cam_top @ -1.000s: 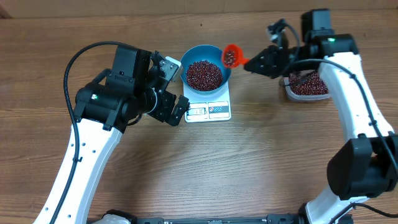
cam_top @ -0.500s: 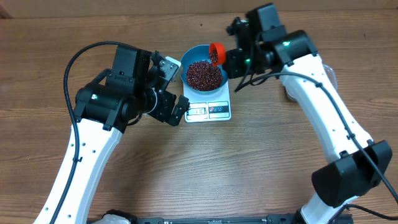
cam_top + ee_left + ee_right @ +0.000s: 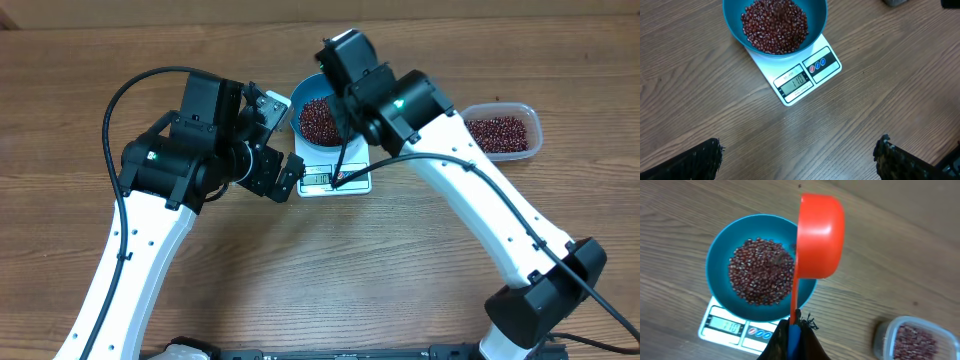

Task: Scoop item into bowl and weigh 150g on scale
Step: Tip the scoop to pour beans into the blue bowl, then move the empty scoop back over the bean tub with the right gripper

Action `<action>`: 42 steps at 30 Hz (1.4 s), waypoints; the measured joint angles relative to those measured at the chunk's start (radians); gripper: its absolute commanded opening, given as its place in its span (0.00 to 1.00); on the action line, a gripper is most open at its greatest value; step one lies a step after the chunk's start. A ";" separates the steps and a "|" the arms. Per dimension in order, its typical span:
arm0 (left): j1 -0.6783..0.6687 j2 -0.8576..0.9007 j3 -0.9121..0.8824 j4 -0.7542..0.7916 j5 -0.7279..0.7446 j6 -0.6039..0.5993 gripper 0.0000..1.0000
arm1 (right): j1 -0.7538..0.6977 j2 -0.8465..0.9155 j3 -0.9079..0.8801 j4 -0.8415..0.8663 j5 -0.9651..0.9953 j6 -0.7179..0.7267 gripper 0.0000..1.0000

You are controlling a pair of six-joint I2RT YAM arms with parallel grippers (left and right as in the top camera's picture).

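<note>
The blue bowl (image 3: 719, 255) stands on the white scale (image 3: 725, 328) with a heap of red-brown beans (image 3: 760, 277) in it. My right gripper (image 3: 795, 330) is shut on the blue-tipped handle of an orange scoop (image 3: 821, 235). The scoop hangs over the bowl's right rim, tipped on its side with its mouth toward the beans and its inside hidden. From overhead, the right arm covers part of the bowl (image 3: 312, 88). My left gripper (image 3: 797, 162) stands open over bare wood to the left of the scale (image 3: 807, 75), whose display reads 110.
A clear plastic tub (image 3: 503, 133) of more beans sits to the right of the scale (image 3: 335, 180). The left arm's wrist (image 3: 215, 140) hovers just left of the bowl, and a black cable loops over its upper part.
My right arm has swung left from the tub to over the bowl, carrying the scoop, which has rolled onto its side. The left arm has stayed still.
</note>
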 measured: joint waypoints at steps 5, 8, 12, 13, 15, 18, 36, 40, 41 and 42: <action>0.000 0.000 0.000 0.000 0.000 0.000 1.00 | 0.011 0.000 0.000 0.000 0.043 0.000 0.04; 0.000 0.000 0.000 0.000 0.000 0.000 0.99 | 0.011 0.000 0.000 0.000 0.055 0.000 0.04; 0.000 0.000 0.000 0.000 0.000 0.000 1.00 | 0.010 0.000 0.000 0.000 0.044 0.000 0.04; 0.000 0.000 0.000 0.000 0.000 0.000 0.99 | 0.008 0.000 0.000 0.000 0.034 0.001 0.04; 0.000 0.000 0.000 0.000 0.000 0.000 1.00 | -0.002 0.000 0.000 -0.001 0.001 0.000 0.04; 0.000 0.000 0.000 0.000 0.000 0.000 1.00 | -0.040 0.000 0.000 -0.007 -0.064 0.003 0.04; 0.000 0.000 0.000 0.000 0.000 0.000 1.00 | -0.652 -0.119 0.010 -0.229 -0.388 0.026 0.04; 0.000 0.000 0.000 0.000 0.000 0.000 1.00 | -0.762 -0.119 -0.014 -0.224 -0.393 0.019 0.04; 0.000 0.000 0.000 0.000 0.000 0.000 1.00 | -0.787 -0.119 -0.031 -0.216 -0.396 0.015 0.04; 0.000 0.000 0.000 0.000 0.000 0.000 1.00 | -0.808 -0.119 -0.049 -0.205 -0.399 0.014 0.04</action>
